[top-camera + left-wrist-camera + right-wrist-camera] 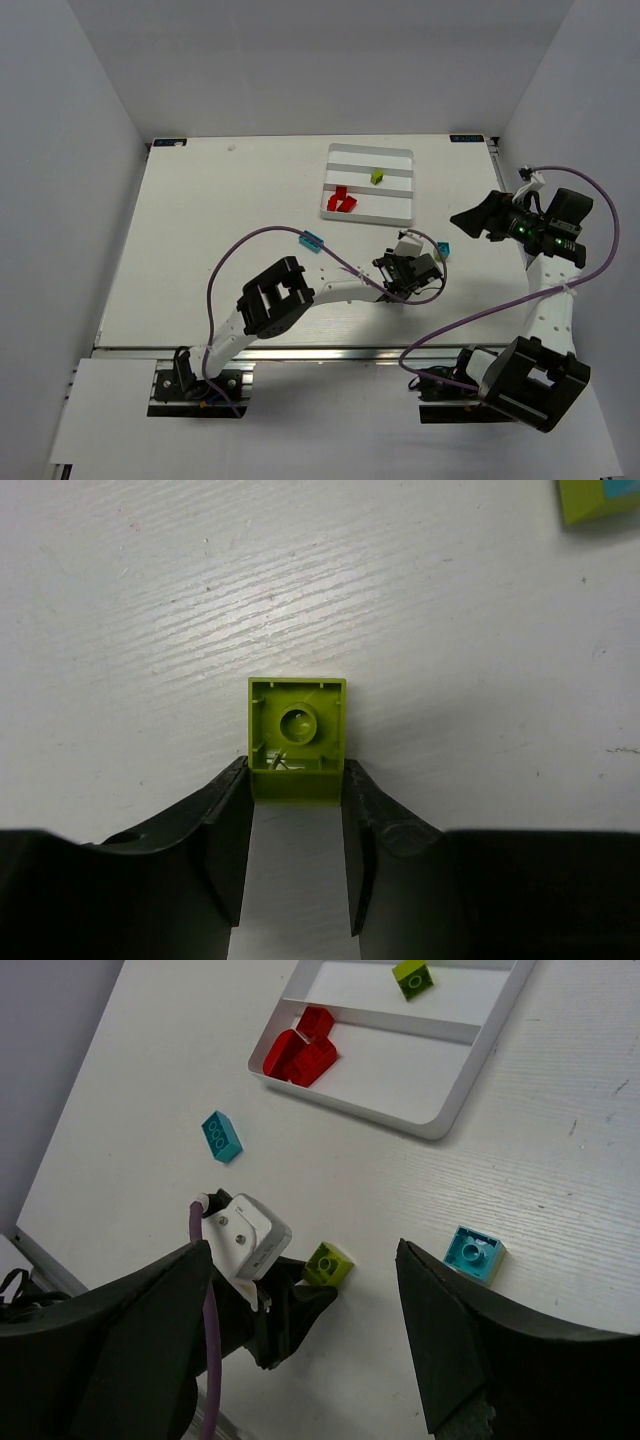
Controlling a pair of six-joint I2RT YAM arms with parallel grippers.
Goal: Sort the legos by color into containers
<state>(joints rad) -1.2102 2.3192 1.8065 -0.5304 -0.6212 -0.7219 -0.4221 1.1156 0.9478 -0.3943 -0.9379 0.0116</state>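
Observation:
An upside-down yellow-green lego [297,730] lies on the table, and my left gripper [297,780] is shut on its near end, one fingertip on each side. My right gripper [302,1248] hangs wide open high above the table, well to the right of that spot, holding nothing. In the white tray [412,185], red legos [340,201] lie in the near container and another yellow-green lego [377,177] in the middle one. A cyan lego [312,240] lies on the table left of my left gripper [408,262]. A second cyan lego [474,1253], upside down, lies to its right.
Purple cables loop over the table from both arms [260,240]. White walls enclose the table on three sides. The tray's far container [370,152] holds nothing.

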